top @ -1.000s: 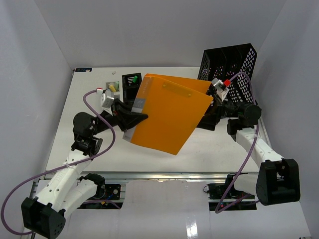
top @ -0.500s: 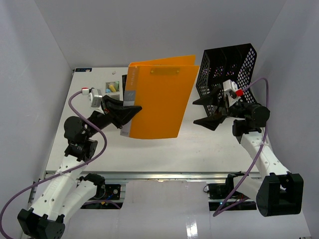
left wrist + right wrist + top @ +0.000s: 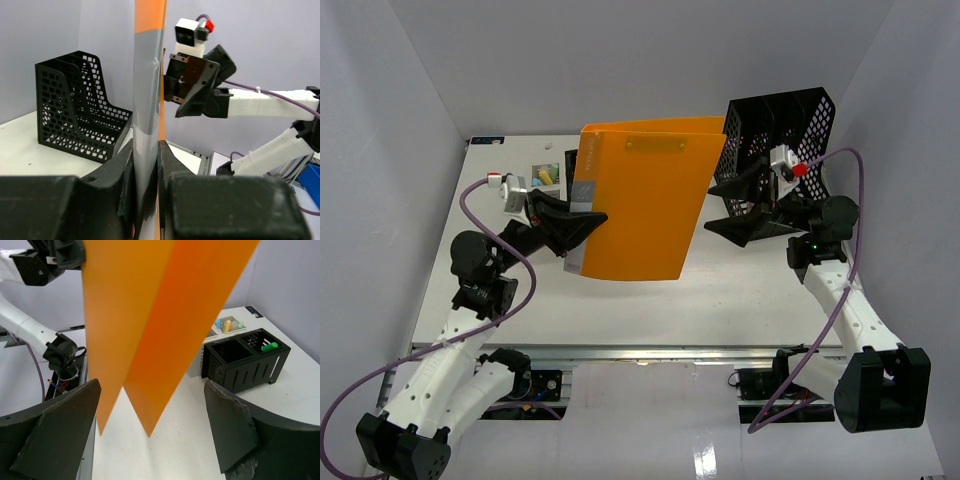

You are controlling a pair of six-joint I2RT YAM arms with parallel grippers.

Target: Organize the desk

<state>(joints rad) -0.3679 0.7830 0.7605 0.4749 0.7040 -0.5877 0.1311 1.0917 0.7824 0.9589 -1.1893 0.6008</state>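
A large orange binder hangs upright above the white desk. My left gripper is shut on its grey-labelled spine, with the fingers pressed on both sides. My right gripper is open and empty just right of the binder's free edge, not touching it. In the right wrist view the two orange covers hang splayed between and beyond the wide-open jaws, above the desk.
A black mesh file rack stands at the back right and shows in the left wrist view. A black pen organiser holding a green marker and a small tray of coloured items sit behind the binder at the back left.
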